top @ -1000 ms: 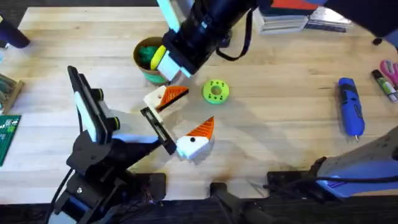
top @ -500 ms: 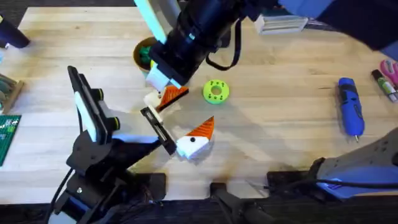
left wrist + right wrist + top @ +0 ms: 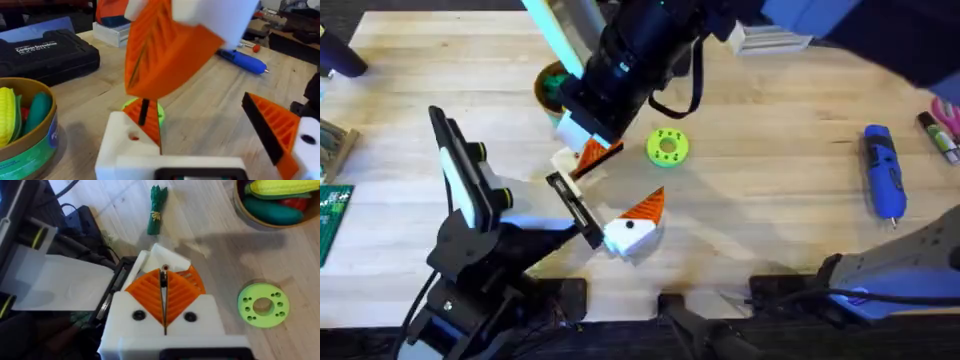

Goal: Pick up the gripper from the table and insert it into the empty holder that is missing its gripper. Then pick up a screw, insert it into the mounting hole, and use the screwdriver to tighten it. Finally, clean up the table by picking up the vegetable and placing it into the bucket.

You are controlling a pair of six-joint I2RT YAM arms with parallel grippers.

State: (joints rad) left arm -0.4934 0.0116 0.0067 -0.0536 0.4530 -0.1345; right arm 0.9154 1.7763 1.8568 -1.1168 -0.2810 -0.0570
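Note:
My right gripper (image 3: 582, 130) reaches across from the far right and is shut on a thin dark screw (image 3: 163, 277), which hangs below its orange pads (image 3: 145, 111). Just under it sits the white holder (image 3: 125, 150) with its small hole, the orange gripper (image 3: 150, 125) seated in it. My left gripper (image 3: 620, 185) stands wide open, and its other orange-padded finger (image 3: 280, 135) is nearer me. The blue screwdriver (image 3: 883, 170) lies far right. A dark-green vegetable (image 3: 156, 210) rests on the table beside the left arm. The bucket (image 3: 552, 85) stands behind, partly hidden by the right arm.
A lime-green disc (image 3: 667, 147) lies just right of the holder. The bucket (image 3: 280, 205) holds a yellow corn toy and other pieces. A black case (image 3: 45, 52) sits at the back, pens and scissors (image 3: 940, 125) at the right edge, a green board (image 3: 332, 215) at left.
My right gripper has come down and to the left, from beside the bucket to just over the holder. The left arm has stayed still.

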